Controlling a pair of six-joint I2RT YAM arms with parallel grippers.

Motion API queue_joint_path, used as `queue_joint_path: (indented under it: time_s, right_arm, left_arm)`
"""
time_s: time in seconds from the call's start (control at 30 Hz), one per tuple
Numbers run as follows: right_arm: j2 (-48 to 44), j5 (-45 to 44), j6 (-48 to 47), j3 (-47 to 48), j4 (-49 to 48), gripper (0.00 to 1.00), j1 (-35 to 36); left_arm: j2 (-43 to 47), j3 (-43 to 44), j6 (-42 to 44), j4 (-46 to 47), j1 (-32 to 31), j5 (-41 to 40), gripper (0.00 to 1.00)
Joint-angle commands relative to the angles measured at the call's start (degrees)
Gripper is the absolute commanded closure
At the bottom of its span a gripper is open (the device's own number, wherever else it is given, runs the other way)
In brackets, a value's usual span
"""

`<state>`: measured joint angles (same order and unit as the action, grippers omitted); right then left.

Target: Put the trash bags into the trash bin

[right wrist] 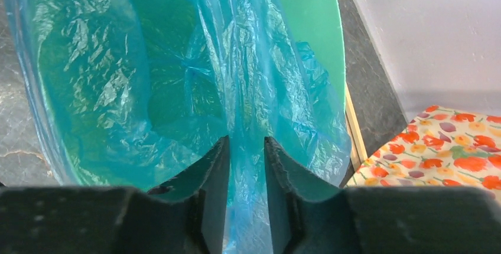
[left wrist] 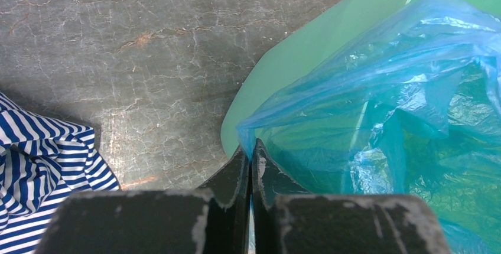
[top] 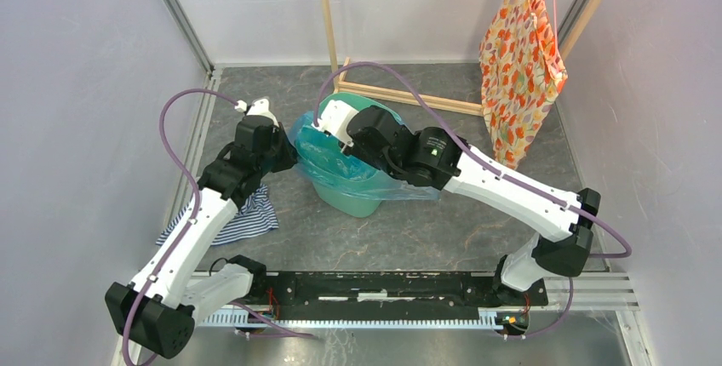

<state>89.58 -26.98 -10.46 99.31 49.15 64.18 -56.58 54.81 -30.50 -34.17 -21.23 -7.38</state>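
trash bag (top: 334,158), the thin light-blue one, already sits largely in the mint-green trash bin (top: 362,203) near the middle of the surface (top: 426,234). the right wrist view shows crinkled film lining the inside walls down into the hollow. in the top view the bin stands upright, and some film hangs over its left rim and bunches outside its near-right side.

left end effector (left wrist: 250,150) is pressed together on the bag's edge just outside the bin's rim, so that corner of film is pinched and drawn outward. right end effector (right wrist: 245,147) is over the bin's mouth. its fingers stand a little apart with a gathered pleat of film filling the gap, and it is still closing on that fold.

by my reading the task is well past halfway: the bag is in the bin and held at one place on its mouth. what seems left is getting the loose film on the near-right side inside or settled over the rim, then letting go. the film is slippery and light, so it may spring back out once freed.

a blue-and-white striped cloth (top: 249,218) lies under the left arm, well apart from the bin, and an orange floral fabric (top: 521,68) hangs at the far right.
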Motion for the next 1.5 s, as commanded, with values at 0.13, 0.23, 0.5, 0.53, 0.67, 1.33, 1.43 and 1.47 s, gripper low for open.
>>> queue_joint_path:
  time_s: [0.13,0.23,0.5,0.53,0.67,1.33,1.43,1.47]
  right_arm:
    - [2.73,-7.12,-2.4,5.63,-3.61,0.99,-0.19]
    - [3.95,-6.5,-3.31,7.85,-5.48,1.0,-2.23]
    - [7.98,1.6,-3.09,11.29,-11.18,1.0,-13.11]
    - [8.62,2.89,-2.91,11.83,-11.76,1.0,-14.43]
    - [11.81,6.39,-2.49,13.82,-13.84,1.0,-18.08]
    - [21.99,13.92,4.22,19.24,-20.88,1.0,-23.7]
    - [22.87,13.91,6.24,19.27,-20.63,1.0,-24.63]
    - [23.1,13.96,6.99,19.26,-20.34,1.0,-25.01]
  left_arm:
    - [-0.62,2.67,0.33,1.64,0.28,-1.09,0.94]
    - [-1.19,2.61,0.44,2.26,0.23,-1.71,0.94]
    - [-3.0,2.72,0.44,5.31,0.23,-3.47,0.95]
    - [-3.32,2.76,0.44,5.54,0.29,-3.76,0.96]
    - [-3.99,2.74,0.61,6.68,0.3,-4.64,0.95]
    - [-6.24,2.47,0.13,9.23,0.48,-8.14,0.93]
    - [-6.77,2.55,-0.19,8.92,0.84,-8.78,0.93]
    - [-6.98,2.51,-0.24,8.85,0.94,-8.86,0.93]
